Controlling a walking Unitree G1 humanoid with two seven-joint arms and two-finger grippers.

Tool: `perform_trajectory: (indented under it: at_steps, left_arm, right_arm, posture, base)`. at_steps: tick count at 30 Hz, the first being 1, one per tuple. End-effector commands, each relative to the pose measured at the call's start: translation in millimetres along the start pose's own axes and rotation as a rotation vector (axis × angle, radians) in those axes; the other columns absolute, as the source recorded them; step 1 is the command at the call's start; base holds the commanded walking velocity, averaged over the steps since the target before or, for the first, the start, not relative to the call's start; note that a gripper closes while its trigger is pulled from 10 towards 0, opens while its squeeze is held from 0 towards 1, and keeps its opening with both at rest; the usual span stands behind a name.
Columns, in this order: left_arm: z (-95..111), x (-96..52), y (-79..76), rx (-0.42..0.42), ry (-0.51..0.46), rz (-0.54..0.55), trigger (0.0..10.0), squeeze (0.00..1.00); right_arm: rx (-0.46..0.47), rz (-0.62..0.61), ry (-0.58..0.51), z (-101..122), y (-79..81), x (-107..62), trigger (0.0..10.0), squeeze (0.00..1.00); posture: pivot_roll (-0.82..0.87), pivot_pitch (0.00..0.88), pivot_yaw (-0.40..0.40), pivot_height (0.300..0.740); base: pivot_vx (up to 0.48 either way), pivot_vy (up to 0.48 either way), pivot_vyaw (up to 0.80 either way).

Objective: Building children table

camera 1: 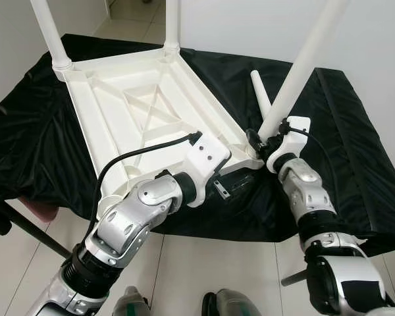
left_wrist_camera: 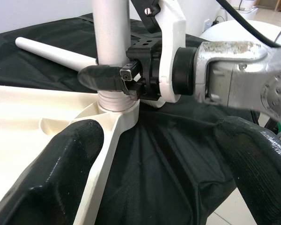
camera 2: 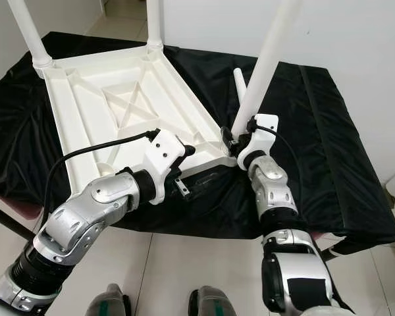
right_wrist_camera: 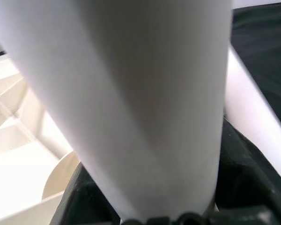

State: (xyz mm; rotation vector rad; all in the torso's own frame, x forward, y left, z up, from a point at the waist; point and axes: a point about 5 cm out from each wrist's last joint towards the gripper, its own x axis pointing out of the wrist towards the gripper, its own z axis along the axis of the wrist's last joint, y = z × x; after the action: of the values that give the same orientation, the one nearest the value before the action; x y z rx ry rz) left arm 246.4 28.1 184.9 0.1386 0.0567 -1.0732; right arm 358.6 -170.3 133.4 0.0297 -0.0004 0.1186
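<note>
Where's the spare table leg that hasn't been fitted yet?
The loose leg lies on the black cloth at the robot's right, just behind the leg held by the right end effector, beside the upturned tabletop.

one tabletop [camera 1: 145, 108], four white legs [camera 1: 303, 66], one black cloth [camera 1: 355, 151]

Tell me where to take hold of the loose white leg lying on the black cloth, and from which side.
Grip the loose leg around its round shaft near the middle, coming from above with the fingers straddling its width. It lies flat on the black cloth, so only the top is free. Its lower end sits behind the leg held by the right tool, so approach from the far, tapered end.
</note>
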Motion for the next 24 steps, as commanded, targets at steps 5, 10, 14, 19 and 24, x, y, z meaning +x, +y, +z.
perform_trajectory:
  at_steps: [5,10,14,19,24]
  left_arm:
    - [-3,-1.4,0.3,0.008,0.014,-0.029,10.0,0.0]
    - [-3,-1.2,-0.9,0.007,0.012,-0.029,10.0,0.0]
    - [-3,-0.5,-1.8,0.004,0.011,-0.029,10.0,0.0]
    - [-3,-0.2,-2.1,0.003,0.011,-0.03,10.0,0.0]
    - [-3,0.0,-1.9,0.005,0.01,-0.029,10.0,0.0]
  right_arm:
    - [0.009,-0.17,-0.006,-5,0.3,-8.2,10.0,0.0]
    - [0.041,-0.397,-0.053,-2,16.6,-22.1,10.0,0.0]
    - [0.061,-0.393,-0.055,0,24.1,-23.1,10.0,0.0]
    - [0.053,-0.412,-0.042,1,21.3,-22.4,10.0,0.0]
    - [0.051,-0.411,-0.039,3,18.2,-21.1,10.0,0.0]
  posture:
    - [-0.05,0.023,-0.044,0.74]
    - [-0.04,0.016,-0.05,0.74]
    - [-0.04,0.009,-0.055,0.74]
    - [-0.04,0.003,-0.057,0.74]
    - [-0.04,0.003,-0.057,0.74]
  base:
    - [0.0,0.0,0.0]
    - [0.0,0.0,0.0]
    - [0.0,0.0,0.0]
    - [0.0,0.0,0.0]
    - [0.0,0.0,0.0]
